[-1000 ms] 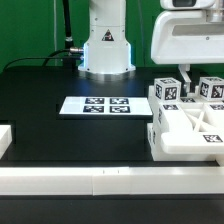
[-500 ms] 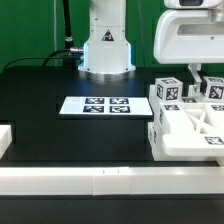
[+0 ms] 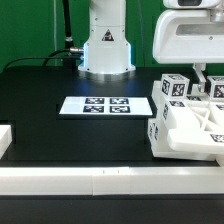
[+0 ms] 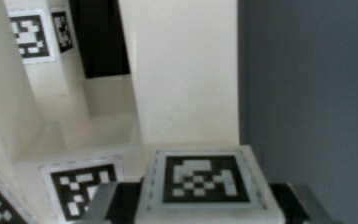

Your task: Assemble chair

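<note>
A white chair part (image 4: pixel 176 70) fills most of the frame, close up and blurred. One broad pale face runs the length of the picture, with a shaded recess beside it. Several black-and-white tags show, among them one (image 4: pixel 43 35) at a far corner, one (image 4: pixel 83 185) low in the recess, and a large one (image 4: pixel 201 180) on a block (image 4: pixel 197 205) nearest the camera. Dark worktop (image 4: pixel 309 90) lies along one side.

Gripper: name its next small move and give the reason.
Probably a short straight lift. In the exterior view the gripper hangs above the tagged block behind the X-ribbed panel, and the wrist view shows a tagged part between its fingers, apparently grasped.
</note>
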`<control>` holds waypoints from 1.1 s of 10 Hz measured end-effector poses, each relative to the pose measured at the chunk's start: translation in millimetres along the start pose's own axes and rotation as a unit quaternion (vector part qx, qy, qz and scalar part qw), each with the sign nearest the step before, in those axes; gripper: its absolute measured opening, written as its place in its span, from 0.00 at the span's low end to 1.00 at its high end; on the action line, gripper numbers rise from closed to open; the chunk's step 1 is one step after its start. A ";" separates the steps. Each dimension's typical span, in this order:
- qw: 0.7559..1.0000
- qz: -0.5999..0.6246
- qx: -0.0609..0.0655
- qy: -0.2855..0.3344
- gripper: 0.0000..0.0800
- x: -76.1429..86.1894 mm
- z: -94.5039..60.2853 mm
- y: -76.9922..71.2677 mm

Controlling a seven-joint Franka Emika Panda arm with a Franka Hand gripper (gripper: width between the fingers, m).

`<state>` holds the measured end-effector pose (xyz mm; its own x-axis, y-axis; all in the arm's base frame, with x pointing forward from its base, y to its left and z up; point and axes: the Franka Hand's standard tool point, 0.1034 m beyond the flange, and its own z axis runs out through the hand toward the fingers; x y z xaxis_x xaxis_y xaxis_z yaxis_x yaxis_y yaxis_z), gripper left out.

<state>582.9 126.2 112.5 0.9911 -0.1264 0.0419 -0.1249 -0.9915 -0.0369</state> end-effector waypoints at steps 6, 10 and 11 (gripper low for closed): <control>0.970 0.243 0.018 -0.006 0.34 -0.8 2.4 1.7; 0.916 0.400 0.023 -0.013 0.34 -1.4 2.9 2.0; 0.898 0.439 0.024 -0.016 0.34 -1.5 2.9 2.1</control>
<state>581.4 124.4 109.4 0.5125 -0.8571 -0.0521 -0.8575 -0.5075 -0.0849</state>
